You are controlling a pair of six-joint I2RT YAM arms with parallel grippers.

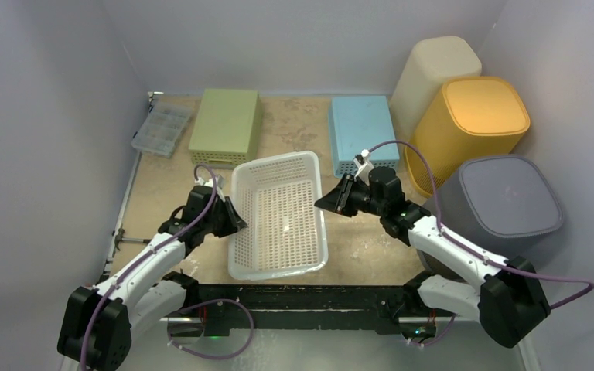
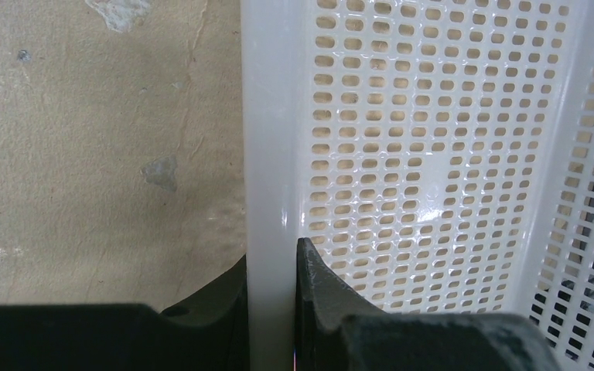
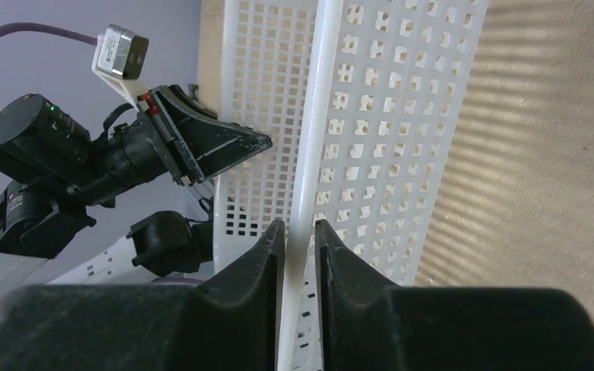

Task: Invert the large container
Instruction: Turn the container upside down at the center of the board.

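the white perforated plastic basket (image 1: 278,212), rectangular and open side up, sits at the middle of the tan table (image 1: 356,251), its long sides running from the near edge toward the far edge. whether it rests on the surface or is raised off it cannot be told.

the left gripper (image 1: 233,217) is clamped on the basket's left long rim, one finger outside and one inside the wall. the right gripper (image 1: 323,203) is pinched on the right long rim in the same way, its fingers pressed to both faces of the wall in the wrist view.

a strip of tabletop shows between the basket's far rim and the boxes at the far edge, and a wider patch lies between its left side and the left edge. on the right, room is tighter: the grey bin (image 1: 503,197) stands just beside the right arm.

count: one basket; two flat lidded boxes along the far edge, a green box (image 1: 226,125) and a blue box (image 1: 362,131); one clear compartment case (image 1: 162,129) in the far left corner; three bins packed at the right edge, the grey one nearest, a yellow bin (image 1: 472,116) behind it and a cream bin (image 1: 437,73) in the far right corner.
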